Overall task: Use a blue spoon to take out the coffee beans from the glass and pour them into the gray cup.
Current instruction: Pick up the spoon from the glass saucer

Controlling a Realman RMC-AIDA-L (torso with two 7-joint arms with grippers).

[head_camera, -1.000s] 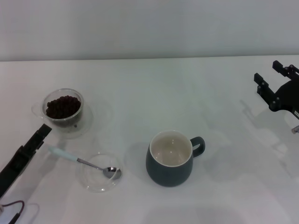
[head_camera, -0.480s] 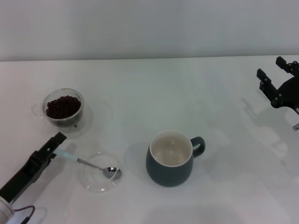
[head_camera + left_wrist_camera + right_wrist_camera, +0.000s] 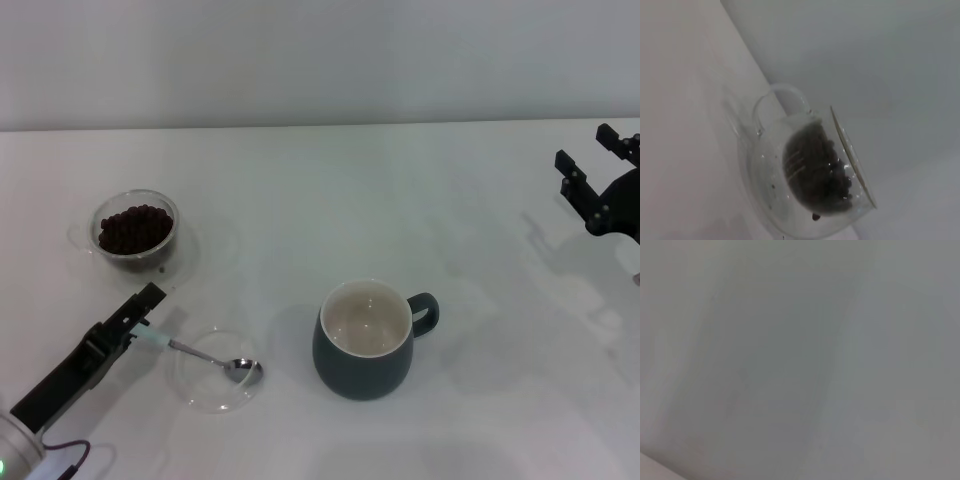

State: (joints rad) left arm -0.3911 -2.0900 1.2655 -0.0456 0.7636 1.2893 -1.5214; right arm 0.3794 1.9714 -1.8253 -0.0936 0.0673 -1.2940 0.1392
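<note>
The left gripper (image 3: 148, 305) sits over the pale-blue handle of the metal-bowled blue spoon (image 3: 205, 355); whether its fingers are spread or pinching, I cannot tell. An off-centre grab could flick the spoon off the flat clear glass saucer (image 3: 212, 398) just ahead of it. The right gripper (image 3: 590, 180) hangs spread, well apart.

Light was even and soft over the white table (image 3: 300, 200). Faint shadows lay left of the gray cup (image 3: 364, 340) and beneath the right gripper (image 3: 600, 175). The glass (image 3: 810, 175) looked blurred up close. The right wrist view was featureless grey, perhaps defocused.
</note>
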